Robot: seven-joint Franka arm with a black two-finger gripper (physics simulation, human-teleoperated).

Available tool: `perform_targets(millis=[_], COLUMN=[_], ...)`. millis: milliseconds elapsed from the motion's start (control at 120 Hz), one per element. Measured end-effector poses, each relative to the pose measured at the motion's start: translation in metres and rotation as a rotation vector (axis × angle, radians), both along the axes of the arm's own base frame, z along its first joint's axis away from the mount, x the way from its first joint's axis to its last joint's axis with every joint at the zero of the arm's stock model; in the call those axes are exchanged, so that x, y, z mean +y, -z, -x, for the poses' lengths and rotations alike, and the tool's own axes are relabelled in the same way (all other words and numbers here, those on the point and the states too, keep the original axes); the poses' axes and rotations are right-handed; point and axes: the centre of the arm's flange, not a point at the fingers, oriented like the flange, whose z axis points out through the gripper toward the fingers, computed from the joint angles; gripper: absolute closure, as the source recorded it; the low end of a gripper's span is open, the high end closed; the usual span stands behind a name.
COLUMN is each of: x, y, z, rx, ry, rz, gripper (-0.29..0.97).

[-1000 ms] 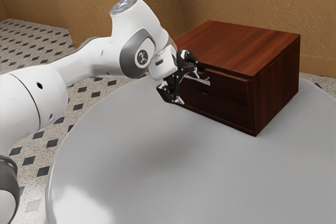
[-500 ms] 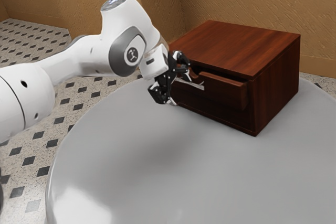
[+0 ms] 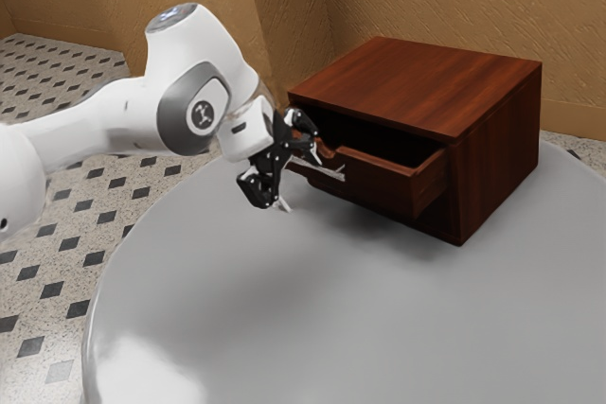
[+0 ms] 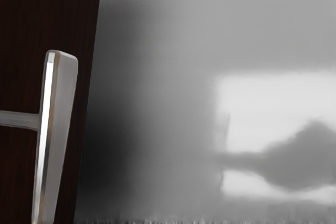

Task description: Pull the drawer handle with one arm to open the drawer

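The drawer (image 3: 371, 182) stands further out of the cabinet (image 3: 426, 82) than it did half a second ago. A second ago its front lay nearly flush with the cabinet face, and now a dark gap shows behind it and one side panel is bared. My pincer (image 3: 305, 147) has drawn back with it toward the exterior view's left, and my arm (image 3: 189, 111) has swung the same way, its elbow now lower and further from the cabinet. The cabinet itself sits where it sat, at the far side of the round grey counter (image 3: 331, 309).

My pincer is open at the handle (image 3: 327, 171), with the black fingers spread apart near the silvery bar at its end nearest the exterior view's left (as well as I can read it from the side). The drawer is partly open, not fully drawn.

The exterior view gives the whole setting: cabinet, open drawer, my white arm and the chequered floor (image 3: 57, 262) beyond the counter's rim. The wrist view gives the close detail instead. There the handle (image 4: 52, 140) is a flat metal bar with a rounded end, standing off the dark wood of the drawer front (image 4: 42, 14) on a thin post. Beside it lies the grey counter (image 4: 210, 51), with a soft dark shadow (image 4: 294, 161) across a brighter patch.
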Motion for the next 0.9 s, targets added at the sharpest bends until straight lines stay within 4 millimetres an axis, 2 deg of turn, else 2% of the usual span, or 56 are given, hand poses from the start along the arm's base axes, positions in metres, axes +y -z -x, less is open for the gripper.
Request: perform_targets(millis=[525,900], x=[0.007,0.004], y=[-0.001,-0.001], z=[0.067,0.11], rx=[0.003,-0.015], ry=[-0.02,-0.018], rz=[0.013,0.013], gripper=[0.0,0.03])
